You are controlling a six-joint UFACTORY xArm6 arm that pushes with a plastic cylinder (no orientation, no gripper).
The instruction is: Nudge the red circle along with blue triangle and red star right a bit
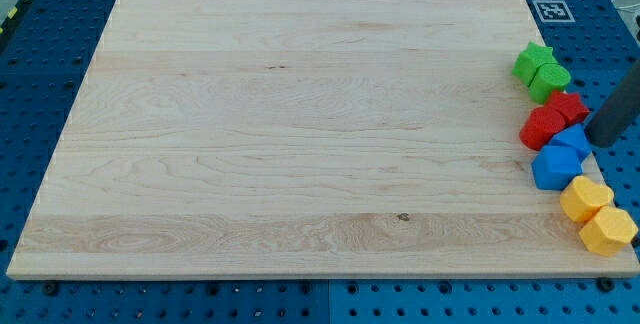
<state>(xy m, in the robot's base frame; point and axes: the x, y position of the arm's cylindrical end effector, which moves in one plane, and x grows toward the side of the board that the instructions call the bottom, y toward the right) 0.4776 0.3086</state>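
The red circle [543,127] lies near the board's right edge, touching the red star [570,107] just above and right of it. The blue triangle [572,141] sits right below the red star, against the red circle's lower right. My tip [602,141] comes in as a dark rod from the view's right. It rests just right of the blue triangle and the red star, close to or touching them.
A green star [532,61] and a green circle [551,82] lie above the red blocks. A second blue block [556,169] lies below the triangle, then two yellow blocks [585,199] [607,231]. The wooden board [300,124] ends at the right.
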